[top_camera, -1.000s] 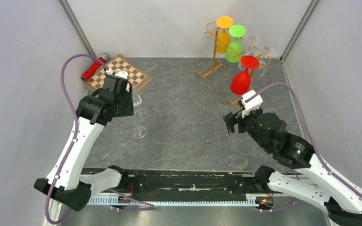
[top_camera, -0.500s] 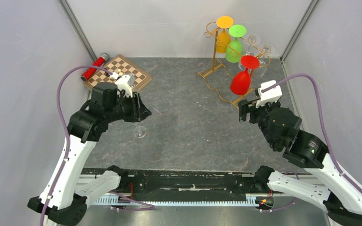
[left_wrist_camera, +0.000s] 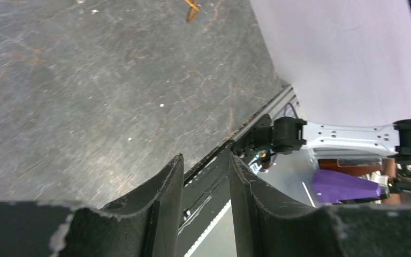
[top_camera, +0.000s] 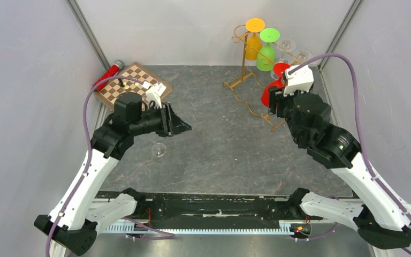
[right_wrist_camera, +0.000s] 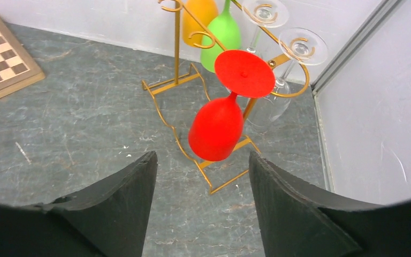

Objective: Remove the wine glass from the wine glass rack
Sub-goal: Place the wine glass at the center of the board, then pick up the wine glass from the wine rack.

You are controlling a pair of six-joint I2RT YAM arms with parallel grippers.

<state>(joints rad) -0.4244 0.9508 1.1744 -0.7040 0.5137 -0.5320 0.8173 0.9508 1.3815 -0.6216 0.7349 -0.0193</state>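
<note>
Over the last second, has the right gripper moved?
Yes. In the top view the right gripper has gone up and rightward toward the wine glass rack, which stands fixed, and now sits beside the hanging red glass.

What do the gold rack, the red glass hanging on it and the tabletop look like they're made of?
The rack looks like thin metal wire, shiny gold, bent into curled hooks. The red glass is opaque with a dull sheen: plastic or coated glass, hard to tell. The tabletop is dark grey with pale veins, like slate or a stone print.
</note>
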